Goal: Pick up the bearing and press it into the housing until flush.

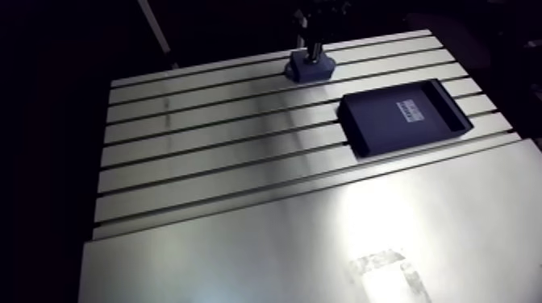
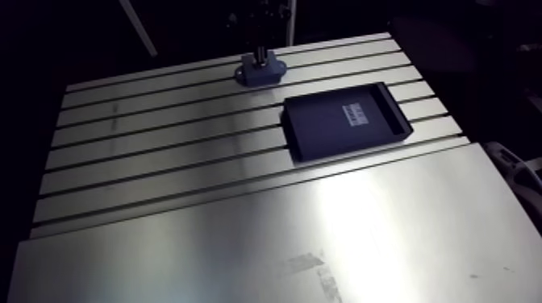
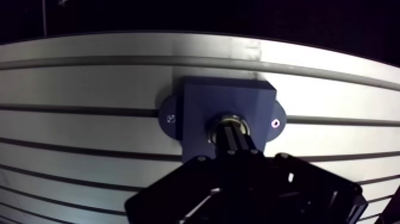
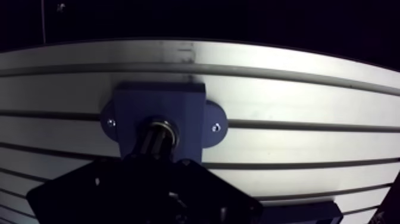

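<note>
Steel bearing [image 3: 229, 118] sits in the blue housing [image 3: 202, 101] bore on the table [image 3: 89, 134], the gripper [image 3: 233, 133] fingers closed together atop it, apparently mid-press; next, push straight down until flush.

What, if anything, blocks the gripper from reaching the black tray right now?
Probably nothing, so likely yes. The gripper is down at the blue housing, and the black tray lies beside it on the slotted table, its top open, with only bare table between them.
</note>
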Motion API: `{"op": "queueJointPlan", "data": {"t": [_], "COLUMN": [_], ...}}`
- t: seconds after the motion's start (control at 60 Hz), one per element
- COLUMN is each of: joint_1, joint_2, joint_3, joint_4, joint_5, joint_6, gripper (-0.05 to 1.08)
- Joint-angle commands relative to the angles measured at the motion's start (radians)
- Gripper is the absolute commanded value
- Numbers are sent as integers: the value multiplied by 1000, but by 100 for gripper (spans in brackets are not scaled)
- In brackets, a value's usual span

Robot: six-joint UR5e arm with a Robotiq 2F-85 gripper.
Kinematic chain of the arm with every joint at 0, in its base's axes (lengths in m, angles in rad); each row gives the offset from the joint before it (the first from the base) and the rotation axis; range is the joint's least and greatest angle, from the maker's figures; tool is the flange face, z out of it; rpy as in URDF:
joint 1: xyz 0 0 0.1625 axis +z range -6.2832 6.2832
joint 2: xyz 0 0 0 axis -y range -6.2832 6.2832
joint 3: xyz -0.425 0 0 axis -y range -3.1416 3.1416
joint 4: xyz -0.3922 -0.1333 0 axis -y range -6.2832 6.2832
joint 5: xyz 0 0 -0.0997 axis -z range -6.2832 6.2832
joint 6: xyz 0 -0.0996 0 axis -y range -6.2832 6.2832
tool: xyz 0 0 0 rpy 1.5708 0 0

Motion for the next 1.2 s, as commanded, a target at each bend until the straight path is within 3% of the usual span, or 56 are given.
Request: {"op": "queueJointPlan", "data": {"t": [0.017,1.2], "joint_1": [0,1], "joint_2": [0,2], "joint_3": [1,4], "joint_4": [-1,-3], "joint_5": [0,-2], "joint_6": [0,1], "gripper": [108,108]}}
